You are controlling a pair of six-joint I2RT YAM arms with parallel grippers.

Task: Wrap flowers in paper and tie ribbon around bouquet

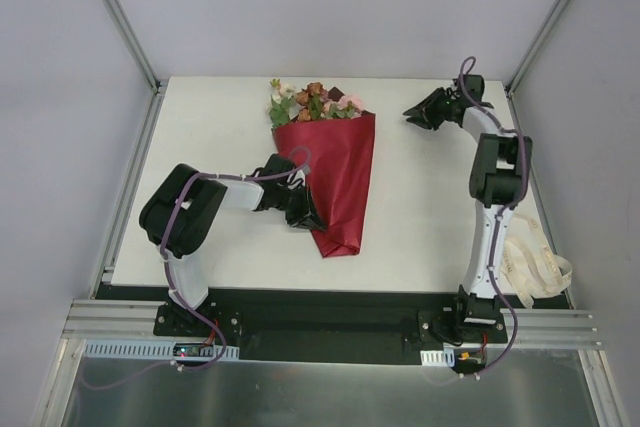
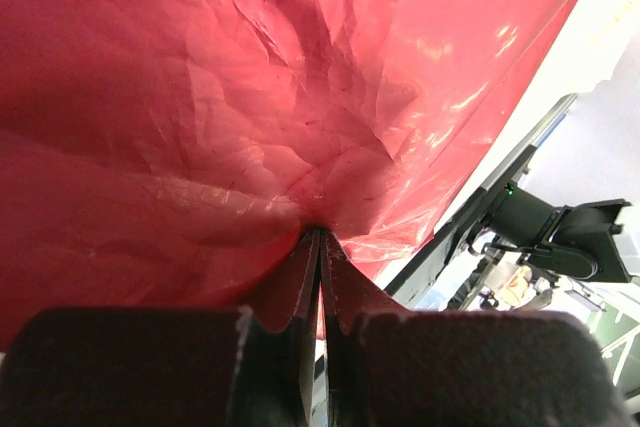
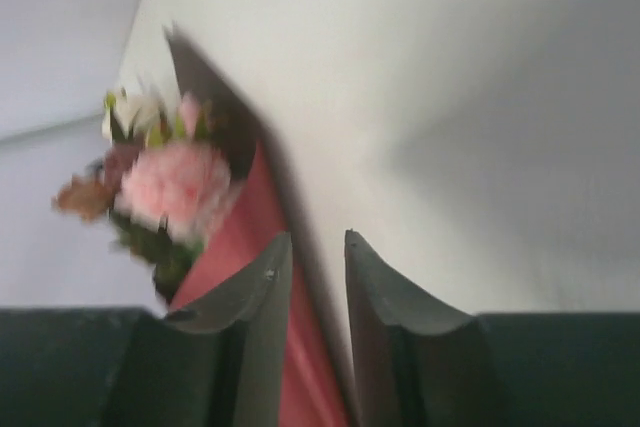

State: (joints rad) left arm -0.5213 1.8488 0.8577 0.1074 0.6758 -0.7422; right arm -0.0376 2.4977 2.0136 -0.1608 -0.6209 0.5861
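Note:
The bouquet lies mid-table: pink, cream and rust flowers (image 1: 315,102) stick out the far end of a dark red paper (image 1: 338,172) cone. My left gripper (image 1: 308,217) is shut on the paper's left edge near the cone's narrow end. In the left wrist view, crinkled paper (image 2: 250,97) fills the frame above the left gripper (image 2: 318,234), whose jaws pinch a fold. My right gripper (image 1: 412,114) hovers at the back right, apart from the bouquet. In its wrist view the right gripper (image 3: 318,239) stands slightly open and empty, with flowers (image 3: 175,182) and paper (image 3: 240,237) beyond. The cream ribbon (image 1: 530,267) lies bunched beside the right arm's base.
The white table (image 1: 430,217) ends in a black strip (image 1: 330,312) and metal rail at the near side. Grey walls and frame posts (image 1: 125,32) close in the left, back and right.

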